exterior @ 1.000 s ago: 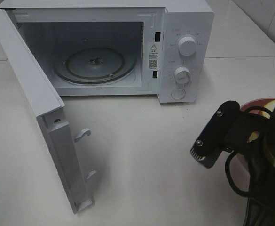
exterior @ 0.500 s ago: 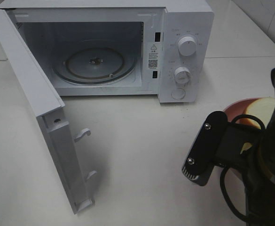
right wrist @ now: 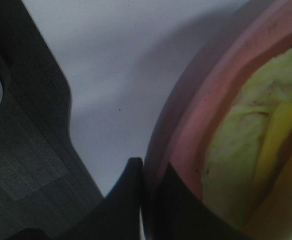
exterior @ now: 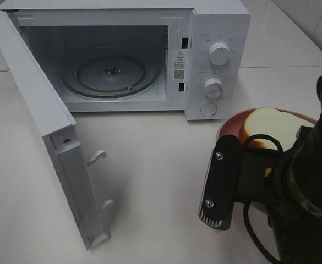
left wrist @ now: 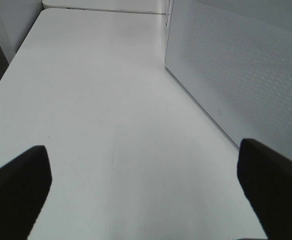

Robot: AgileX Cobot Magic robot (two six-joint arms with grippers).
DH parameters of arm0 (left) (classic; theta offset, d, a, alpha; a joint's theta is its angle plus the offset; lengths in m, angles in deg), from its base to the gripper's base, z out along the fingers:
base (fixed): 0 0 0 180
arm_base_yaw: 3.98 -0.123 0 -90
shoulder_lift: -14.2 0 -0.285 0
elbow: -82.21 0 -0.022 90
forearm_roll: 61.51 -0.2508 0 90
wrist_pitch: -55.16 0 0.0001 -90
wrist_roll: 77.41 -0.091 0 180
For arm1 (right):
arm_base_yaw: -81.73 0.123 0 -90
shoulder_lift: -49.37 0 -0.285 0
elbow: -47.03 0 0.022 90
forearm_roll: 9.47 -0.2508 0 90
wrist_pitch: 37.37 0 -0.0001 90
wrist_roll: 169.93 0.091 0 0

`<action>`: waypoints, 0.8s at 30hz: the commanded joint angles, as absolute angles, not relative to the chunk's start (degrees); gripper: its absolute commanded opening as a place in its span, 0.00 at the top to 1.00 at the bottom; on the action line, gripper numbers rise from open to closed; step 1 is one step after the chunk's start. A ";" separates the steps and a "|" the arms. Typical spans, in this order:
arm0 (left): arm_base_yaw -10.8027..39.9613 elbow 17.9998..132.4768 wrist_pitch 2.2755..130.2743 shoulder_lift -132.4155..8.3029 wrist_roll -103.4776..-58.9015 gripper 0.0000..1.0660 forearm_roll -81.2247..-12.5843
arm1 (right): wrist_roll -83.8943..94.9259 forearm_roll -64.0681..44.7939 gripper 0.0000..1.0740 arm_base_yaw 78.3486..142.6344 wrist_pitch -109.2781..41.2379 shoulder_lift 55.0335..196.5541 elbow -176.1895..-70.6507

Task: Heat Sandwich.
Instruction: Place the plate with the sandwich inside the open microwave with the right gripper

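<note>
Your right claw (right wrist: pixel 143 172) is pinched on the smooth rim of the round pink plate (exterior: pixel 229 118) carrying the soft white-bread sandwich (exterior: pixel 268 125), just in front of the white microwave (exterior: pixel 218 27), whose open cavity holds a round glass turntable (exterior: pixel 111 74), while your left claw (left wrist: pixel 146 187) stands spread wide.
</note>
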State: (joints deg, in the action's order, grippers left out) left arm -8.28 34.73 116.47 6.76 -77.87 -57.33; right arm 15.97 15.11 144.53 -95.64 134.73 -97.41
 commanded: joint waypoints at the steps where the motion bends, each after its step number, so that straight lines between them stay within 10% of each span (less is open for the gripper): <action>1: -8.00 34.62 116.52 7.62 -77.98 0.10 -57.28 | 11.90 17.86 1.00 144.70 -95.24 134.45 -97.06; 24: -8.00 34.62 116.52 7.62 -77.98 0.10 -57.28 | -11.19 17.98 0.99 144.70 -87.10 134.45 -97.06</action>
State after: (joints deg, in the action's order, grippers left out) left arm -8.28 34.73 116.47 6.76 -77.87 -57.33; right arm -8.38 16.20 144.53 -88.54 134.73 -97.41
